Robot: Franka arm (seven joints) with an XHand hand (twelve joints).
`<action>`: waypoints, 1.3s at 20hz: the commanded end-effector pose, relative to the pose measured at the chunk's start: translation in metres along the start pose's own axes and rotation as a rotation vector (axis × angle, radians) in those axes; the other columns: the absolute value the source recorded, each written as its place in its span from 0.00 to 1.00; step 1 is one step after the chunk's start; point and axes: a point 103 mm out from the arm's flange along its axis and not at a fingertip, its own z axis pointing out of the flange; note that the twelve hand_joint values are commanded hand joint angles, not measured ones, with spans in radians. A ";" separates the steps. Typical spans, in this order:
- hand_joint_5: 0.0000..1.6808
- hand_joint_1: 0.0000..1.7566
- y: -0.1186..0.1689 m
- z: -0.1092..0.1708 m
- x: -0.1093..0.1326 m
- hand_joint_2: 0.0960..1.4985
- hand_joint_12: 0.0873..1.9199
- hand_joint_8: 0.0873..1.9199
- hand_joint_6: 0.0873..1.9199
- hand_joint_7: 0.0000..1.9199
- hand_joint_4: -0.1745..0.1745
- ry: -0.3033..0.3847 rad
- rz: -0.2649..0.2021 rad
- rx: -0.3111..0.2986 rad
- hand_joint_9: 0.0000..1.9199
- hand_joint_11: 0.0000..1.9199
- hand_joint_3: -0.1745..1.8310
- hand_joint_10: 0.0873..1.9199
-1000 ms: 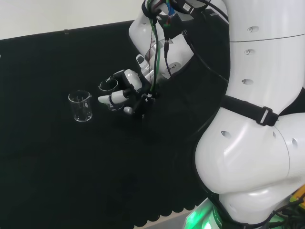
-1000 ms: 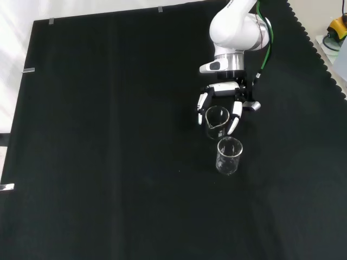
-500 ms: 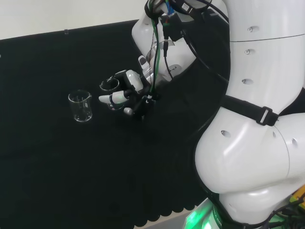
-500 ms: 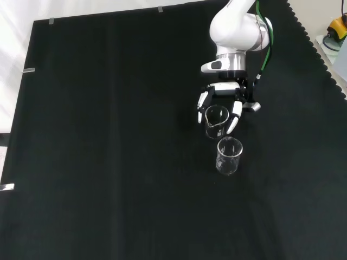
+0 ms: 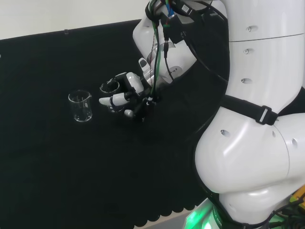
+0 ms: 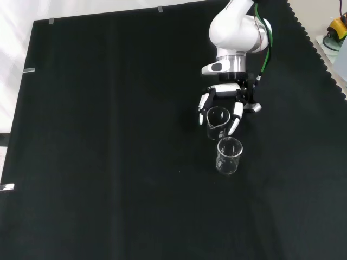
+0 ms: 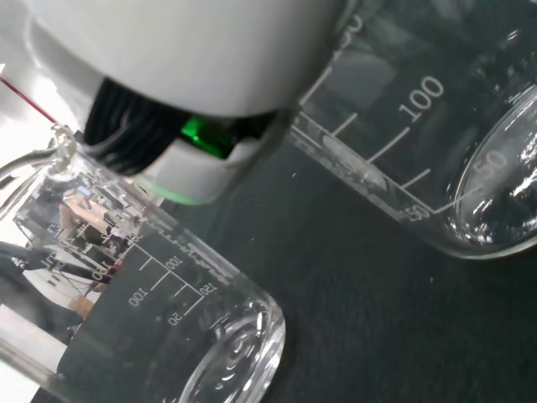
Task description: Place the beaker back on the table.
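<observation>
Two clear glass beakers stand upright on the black cloth. The nearer beaker (image 6: 217, 121) (image 5: 109, 88) sits between the fingers of my hand (image 6: 226, 92) (image 5: 128, 88). The fingers (image 6: 236, 116) reach out fairly straight along both of its sides, and the thumb (image 5: 142, 62) is lifted away from the glass. The second beaker (image 6: 229, 155) (image 5: 81, 106) stands apart just beyond the fingertips. The wrist view shows both beakers close up, one marked beaker (image 7: 419, 126) and another (image 7: 159, 319), under a blurred white part of the hand (image 7: 185, 50).
Black cloth (image 6: 108, 135) stretches widely to the left in the front view. Its scalloped edge (image 6: 320, 59) runs at the right, and tape marks (image 6: 28, 70) sit at the left border. The arm's white links (image 5: 257, 119) fill the head view's right.
The hand and wrist have hardly moved. Both beakers stand where they were.
</observation>
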 end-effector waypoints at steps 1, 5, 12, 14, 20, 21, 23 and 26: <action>0.82 0.81 -0.001 0.000 -0.002 0.43 0.42 0.00 0.16 0.85 0.00 0.000 0.000 0.004 0.67 0.61 0.32 0.21; 0.82 0.76 -0.002 0.001 -0.003 0.47 0.44 0.00 0.15 0.81 0.00 -0.004 -0.024 0.035 0.68 0.56 0.28 0.21; 0.57 0.71 -0.006 0.003 -0.004 0.18 0.55 0.00 0.42 0.74 0.49 0.008 -0.042 0.053 0.62 0.41 0.62 0.21; 0.56 0.71 -0.006 0.003 -0.005 0.16 0.56 0.00 0.43 0.73 0.50 0.002 -0.040 0.055 0.61 0.39 0.63 0.21; 0.50 0.70 -0.004 -0.001 -0.005 0.15 0.59 0.00 0.45 0.68 0.49 -0.010 -0.060 0.067 0.57 0.34 0.64 0.20; 0.47 0.70 -0.004 -0.001 -0.005 0.15 0.60 0.00 0.45 0.66 0.50 -0.015 -0.065 0.069 0.55 0.30 0.64 0.21; 0.41 0.69 -0.004 0.000 -0.004 0.14 0.63 0.00 0.46 0.62 0.51 -0.026 -0.075 0.077 0.50 0.23 0.64 0.22; 0.35 0.68 -0.003 -0.001 -0.002 0.13 0.66 0.00 0.45 0.57 0.50 -0.033 -0.084 0.083 0.45 0.16 0.63 0.24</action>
